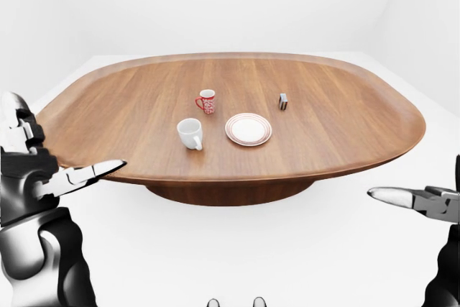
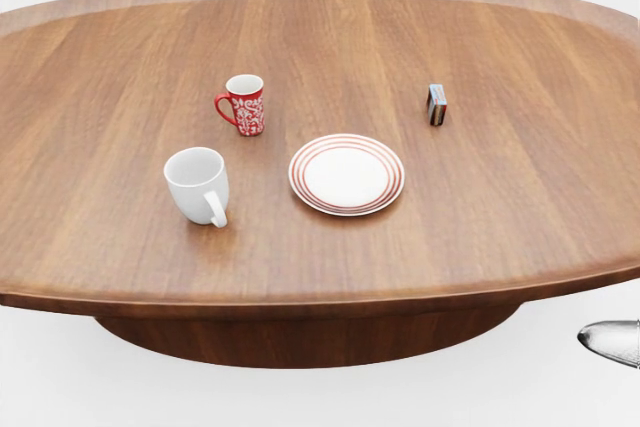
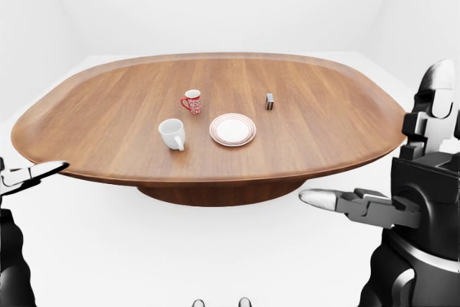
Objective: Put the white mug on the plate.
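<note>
Plain white glazed ceramic mug (image 2: 196,183) sits upright on the oval brown wooden bench (image 2: 520,217), handle pointing roughly 5 o'clock in the head view, toward the near edge. Round white plate with red concentric rim rings (image 2: 346,174) is just beside it at its 3 o'clock, not touching. My read: mug is rigid, fairly light, empty as far as I can see, glaze likely slippery, chips if dropped or knocked against the plate. Best hold looks like a wrap around the body from the handle-free side, or a pinch over the rim; the handle loop seems too small for these fingers. Left hand (image 1: 43,177) and right hand (image 3: 402,203) both hang short of the bench's near edge, well apart from the mug, fingers spread wide, thumbs pointing inward, nothing in either. Count: one white mug, one plate, one red-and-white patterned mug (image 2: 245,104) at the plate's 11 o'clock, one small dark box (image 2: 437,104) at its 1 o'clock, two hands.
</note>
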Available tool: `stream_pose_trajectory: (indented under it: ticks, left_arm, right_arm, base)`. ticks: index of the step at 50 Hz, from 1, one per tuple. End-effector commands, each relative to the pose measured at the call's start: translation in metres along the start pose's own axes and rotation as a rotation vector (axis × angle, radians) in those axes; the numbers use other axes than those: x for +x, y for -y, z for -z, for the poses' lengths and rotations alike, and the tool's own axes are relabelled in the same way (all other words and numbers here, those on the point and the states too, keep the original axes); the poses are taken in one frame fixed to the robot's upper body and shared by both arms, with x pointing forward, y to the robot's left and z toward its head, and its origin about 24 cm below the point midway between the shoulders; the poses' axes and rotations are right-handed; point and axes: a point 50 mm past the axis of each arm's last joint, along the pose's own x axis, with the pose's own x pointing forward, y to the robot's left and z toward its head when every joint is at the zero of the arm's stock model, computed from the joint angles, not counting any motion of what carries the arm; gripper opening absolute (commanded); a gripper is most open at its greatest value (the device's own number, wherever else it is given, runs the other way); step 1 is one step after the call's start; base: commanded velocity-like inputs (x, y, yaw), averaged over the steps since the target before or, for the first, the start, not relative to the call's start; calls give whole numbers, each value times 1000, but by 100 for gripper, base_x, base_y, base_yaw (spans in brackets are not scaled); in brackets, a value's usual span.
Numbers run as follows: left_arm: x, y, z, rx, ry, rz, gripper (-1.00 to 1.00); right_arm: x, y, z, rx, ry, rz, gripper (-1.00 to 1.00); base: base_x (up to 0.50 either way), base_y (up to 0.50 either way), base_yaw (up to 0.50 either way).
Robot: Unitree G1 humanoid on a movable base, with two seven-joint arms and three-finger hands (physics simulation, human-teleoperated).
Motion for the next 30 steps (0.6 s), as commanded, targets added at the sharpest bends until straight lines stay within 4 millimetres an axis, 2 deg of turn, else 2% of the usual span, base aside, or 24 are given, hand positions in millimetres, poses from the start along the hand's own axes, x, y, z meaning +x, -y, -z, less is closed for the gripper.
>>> stream_pose_trajectory:
  ticks: [1, 30]
  left_arm:
    - [3, -10, -25, -21, 105, -47, 100]
    - [2, -11, -25, -19, 100, -50, 100]
  right_arm:
    - [-3, 3, -22, -50, 84, -10, 100]
    - [-5, 2, -16, -43, 49, -23, 100]
  base:
    - [0, 31, 0]
    - [0, 32, 0]
